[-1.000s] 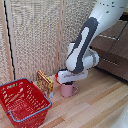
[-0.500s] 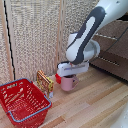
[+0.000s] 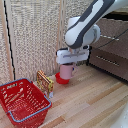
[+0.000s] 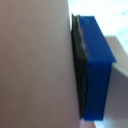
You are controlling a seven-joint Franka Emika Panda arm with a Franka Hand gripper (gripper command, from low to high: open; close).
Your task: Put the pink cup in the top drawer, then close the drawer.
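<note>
Pink mug (image 3: 67,71) right in the middle of the exterior view, hanging off the wooden surface (image 3: 95,102) under the arm's white head! The fingers (image 3: 67,64) are clenched on its upper wall, and the cup's base sits clear above the floorboards, just over the red bowl (image 3: 60,79) peeking out at its lower left. Up close in the wrist view, a blue-tipped finger (image 4: 97,70) presses flat against pale pink mug wall (image 4: 35,65), its dark pad sandwiched between. Over at the exterior view's right edge, the dark brown dresser (image 3: 112,52) waits, two silver bar handles showing, well apart from the mug. Lower left, the red wire basket (image 3: 22,102) rests on the boards, with a small yellowish box (image 3: 45,82) standing beside it.
</note>
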